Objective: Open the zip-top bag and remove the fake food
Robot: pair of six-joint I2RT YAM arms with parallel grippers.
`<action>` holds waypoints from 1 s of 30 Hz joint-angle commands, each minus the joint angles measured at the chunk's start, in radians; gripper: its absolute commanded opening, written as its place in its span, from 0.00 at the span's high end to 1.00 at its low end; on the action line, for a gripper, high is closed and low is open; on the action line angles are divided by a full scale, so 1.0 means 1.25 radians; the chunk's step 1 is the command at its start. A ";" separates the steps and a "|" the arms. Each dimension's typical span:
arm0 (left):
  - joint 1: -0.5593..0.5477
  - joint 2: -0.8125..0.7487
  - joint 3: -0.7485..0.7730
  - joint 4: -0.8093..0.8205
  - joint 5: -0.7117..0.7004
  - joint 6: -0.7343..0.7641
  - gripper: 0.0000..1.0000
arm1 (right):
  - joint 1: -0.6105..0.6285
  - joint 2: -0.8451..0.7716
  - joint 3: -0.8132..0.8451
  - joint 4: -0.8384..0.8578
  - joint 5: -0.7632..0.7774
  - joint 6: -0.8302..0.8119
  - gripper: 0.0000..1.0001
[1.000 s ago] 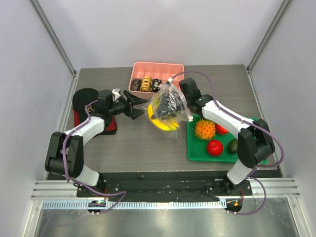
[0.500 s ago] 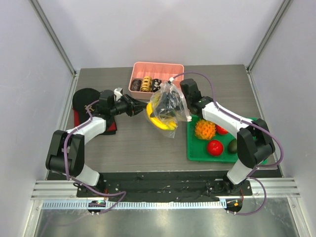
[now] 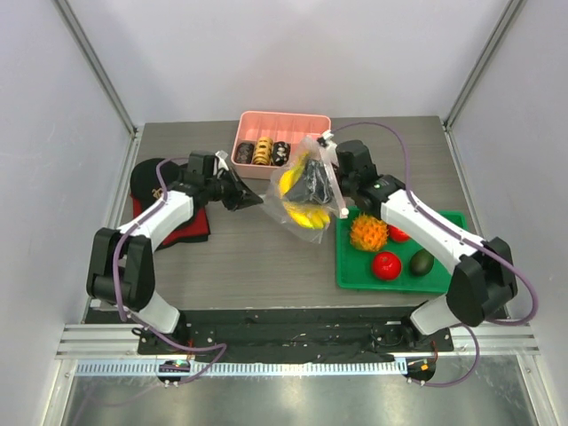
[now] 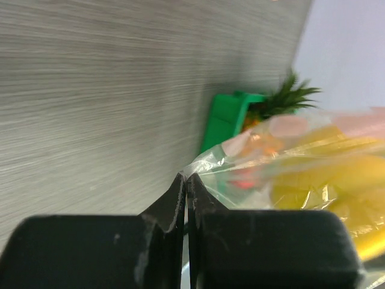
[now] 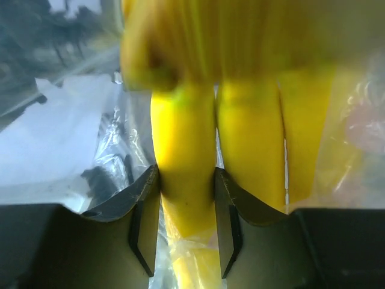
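Note:
The clear zip-top bag [image 3: 302, 209] hangs above the table between both arms, with a yellow banana [image 3: 293, 180] inside it. My left gripper [image 3: 259, 197] is shut, pinching the bag's left edge [image 4: 207, 164] at its fingertips [image 4: 186, 178]. My right gripper [image 3: 315, 188] reaches into the bag and is shut on one finger of the banana [image 5: 185, 138], its jaws [image 5: 185, 180] pressing either side. The other fake food lies on the green tray [image 3: 355, 273]: an orange pineapple [image 3: 368, 232], two red fruits [image 3: 386, 264], and a dark avocado [image 3: 422, 262].
A pink tray [image 3: 282, 124] at the back holds small doughnut-like rings [image 3: 262, 153]. A red and black cloth-like thing [image 3: 151, 182] lies at the left under my left arm. The green tray's corner [image 4: 224, 123] and pineapple crown [image 4: 289, 99] show behind the bag.
My left gripper has closed from open onto the bag's left edge. The right arm has shifted right and lifted the bag and banana slightly.

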 commanded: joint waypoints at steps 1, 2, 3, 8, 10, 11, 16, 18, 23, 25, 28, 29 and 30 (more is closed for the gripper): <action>0.021 0.033 0.003 -0.094 -0.143 0.134 1.00 | -0.006 -0.092 -0.007 -0.050 0.150 -0.060 0.99; 0.021 0.041 0.007 -0.104 -0.158 0.145 1.00 | -0.006 -0.102 -0.009 -0.058 0.164 -0.065 0.98; 0.021 0.065 0.011 -0.107 -0.158 0.151 1.00 | -0.007 -0.113 -0.009 -0.064 0.181 -0.082 0.98; 0.021 0.102 -0.006 -0.067 -0.150 0.144 1.00 | -0.006 -0.127 -0.001 -0.080 0.203 -0.115 0.99; 0.020 0.111 -0.006 -0.050 -0.125 0.138 1.00 | -0.006 -0.113 -0.003 -0.070 0.198 -0.119 0.98; 0.014 0.110 -0.004 -0.050 -0.124 0.138 1.00 | -0.007 -0.106 -0.002 -0.061 0.201 -0.120 0.99; 0.000 0.077 0.002 -0.082 -0.198 0.188 1.00 | -0.006 -0.116 -0.002 -0.004 0.269 -0.128 0.98; -0.004 0.079 -0.013 -0.073 -0.216 0.209 1.00 | -0.007 -0.123 0.010 0.013 0.293 -0.142 0.99; -0.006 0.125 -0.002 -0.071 -0.212 0.247 0.88 | -0.004 -0.090 0.050 0.014 0.261 -0.157 0.98; -0.006 0.108 0.029 -0.107 -0.210 0.253 0.71 | -0.006 -0.084 0.041 0.012 0.244 -0.154 0.98; -0.009 0.012 0.076 -0.195 -0.234 0.259 0.34 | 0.004 -0.089 0.026 0.003 0.245 -0.166 0.99; -0.009 -0.011 0.101 -0.221 -0.245 0.259 0.26 | 0.006 -0.090 0.023 -0.001 0.244 -0.165 0.98; -0.010 -0.057 0.114 -0.250 -0.251 0.260 0.24 | 0.004 -0.091 0.019 -0.001 0.239 -0.165 0.98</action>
